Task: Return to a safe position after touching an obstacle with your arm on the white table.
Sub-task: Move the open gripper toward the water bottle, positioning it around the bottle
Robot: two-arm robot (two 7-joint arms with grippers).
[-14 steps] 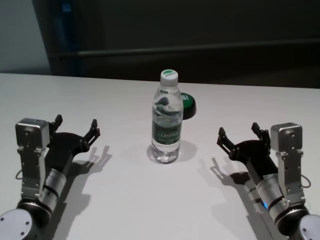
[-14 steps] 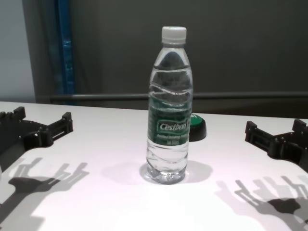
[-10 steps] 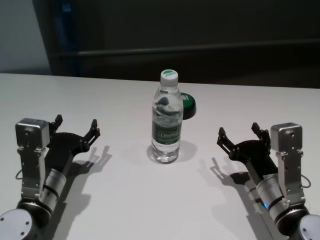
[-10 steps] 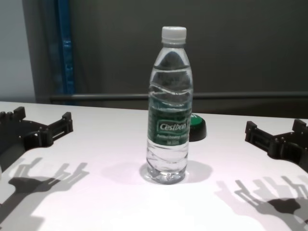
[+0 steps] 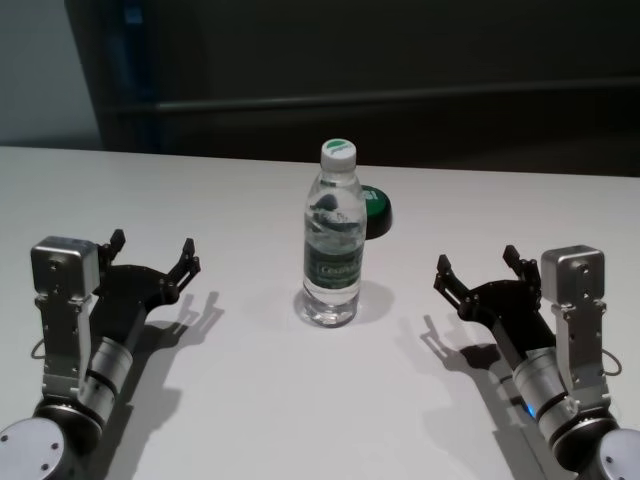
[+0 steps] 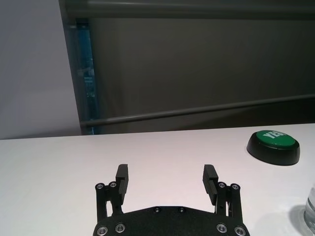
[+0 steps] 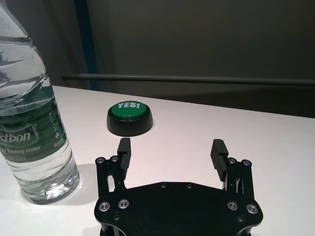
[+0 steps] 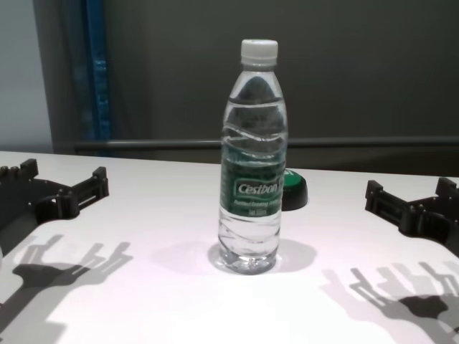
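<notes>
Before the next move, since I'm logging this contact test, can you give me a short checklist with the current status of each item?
1. Water bottle upright on the white table: ok.
2. Left gripper open, holding nothing: ok.
3. Right gripper open, holding nothing: ok.
4. Both grippers apart from the bottle, one on each side: ok.
5. Green button behind the bottle, untouched by either arm: ok.
6. Whether the arm has made contact with the bottle: cannot tell.

Bottle (image 6: 310, 214) cut by frame edge in left wrist view, only base sliver; top cropped in right wrist view. Puck (image 8: 295, 191) half hidden behind bottle in chest view.
</notes>
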